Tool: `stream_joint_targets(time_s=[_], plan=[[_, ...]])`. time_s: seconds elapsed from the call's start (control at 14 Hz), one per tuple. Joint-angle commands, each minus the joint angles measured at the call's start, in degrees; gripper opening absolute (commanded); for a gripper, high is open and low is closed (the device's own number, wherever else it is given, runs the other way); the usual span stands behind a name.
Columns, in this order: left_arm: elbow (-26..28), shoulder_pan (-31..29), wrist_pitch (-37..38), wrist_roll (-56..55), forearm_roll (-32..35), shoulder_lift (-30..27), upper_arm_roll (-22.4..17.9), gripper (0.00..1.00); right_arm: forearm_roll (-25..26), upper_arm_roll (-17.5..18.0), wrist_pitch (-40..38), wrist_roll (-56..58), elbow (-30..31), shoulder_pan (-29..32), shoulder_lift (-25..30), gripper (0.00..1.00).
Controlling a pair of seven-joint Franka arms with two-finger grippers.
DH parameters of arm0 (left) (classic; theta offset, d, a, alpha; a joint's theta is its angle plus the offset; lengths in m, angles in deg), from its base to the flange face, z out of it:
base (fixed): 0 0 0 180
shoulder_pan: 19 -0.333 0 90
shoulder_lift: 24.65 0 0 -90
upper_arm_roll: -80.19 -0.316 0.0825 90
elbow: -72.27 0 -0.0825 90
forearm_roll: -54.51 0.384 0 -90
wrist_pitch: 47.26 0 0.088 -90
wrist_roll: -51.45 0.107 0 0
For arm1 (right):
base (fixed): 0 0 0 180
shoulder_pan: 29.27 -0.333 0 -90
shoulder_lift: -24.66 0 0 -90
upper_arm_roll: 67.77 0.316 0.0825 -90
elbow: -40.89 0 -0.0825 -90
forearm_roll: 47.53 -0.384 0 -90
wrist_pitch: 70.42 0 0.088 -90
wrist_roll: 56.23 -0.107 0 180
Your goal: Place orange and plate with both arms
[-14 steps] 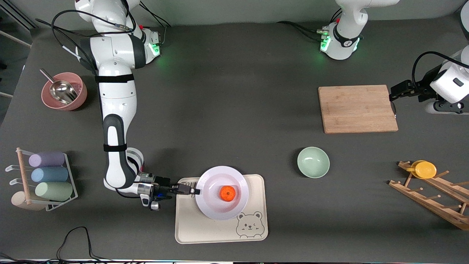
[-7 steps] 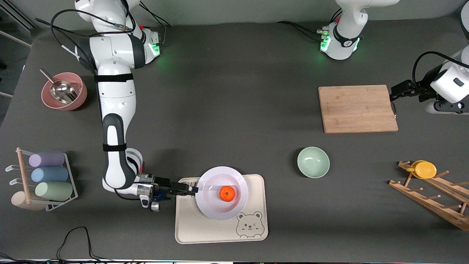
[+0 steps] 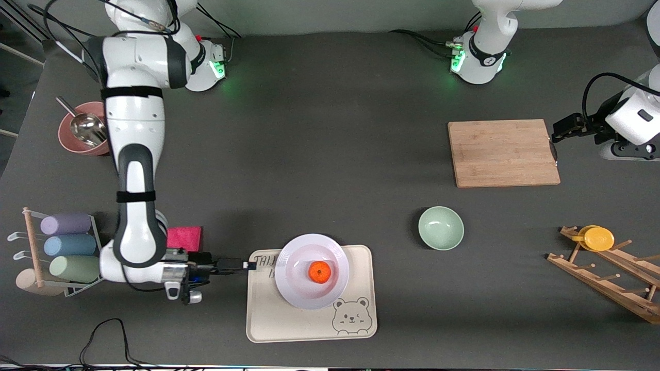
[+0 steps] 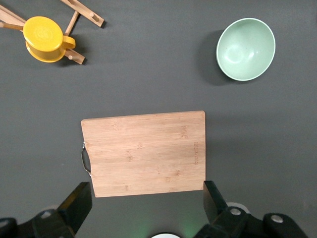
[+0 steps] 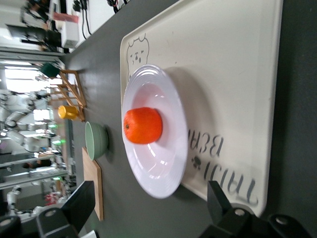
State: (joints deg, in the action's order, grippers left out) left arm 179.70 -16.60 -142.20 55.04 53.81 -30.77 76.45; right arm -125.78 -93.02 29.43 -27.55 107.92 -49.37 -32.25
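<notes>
I am looking at the dark table (image 3: 330, 129), where the cream bear-printed tray (image 3: 289, 324) is lying nearer the front camera, toward the right arm's end. The wooden cutting board (image 3: 502, 153) is lying toward the left arm's end, and the pale green bowl (image 3: 441, 228) is sitting nearer the camera than that board. The white plate (image 3: 296, 291) is resting on the tray, partly overhanging the tray's edge that faces the robots' bases. The orange (image 3: 320, 272) is sitting in the middle of the plate. The right gripper (image 3: 247, 266) is hanging low just beside the tray's edge toward the right arm's end, clear of the plate; in the right wrist view its two fingers are standing apart with nothing between them, framing the plate (image 5: 158, 134) and orange (image 5: 143, 125). The left gripper (image 3: 559, 135) is waiting above the cutting board's outer edge, its fingers (image 4: 77, 201) spread apart and holding nothing.
</notes>
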Motion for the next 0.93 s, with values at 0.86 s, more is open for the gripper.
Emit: stream_joint_targets(time_s=[0.86], plan=[[-1.52,0.23,0.46,0.54,1.85,0.93,-0.57,1.00,74.83,18.11,-10.30,-21.98,16.88,12.53,47.57,1.00]])
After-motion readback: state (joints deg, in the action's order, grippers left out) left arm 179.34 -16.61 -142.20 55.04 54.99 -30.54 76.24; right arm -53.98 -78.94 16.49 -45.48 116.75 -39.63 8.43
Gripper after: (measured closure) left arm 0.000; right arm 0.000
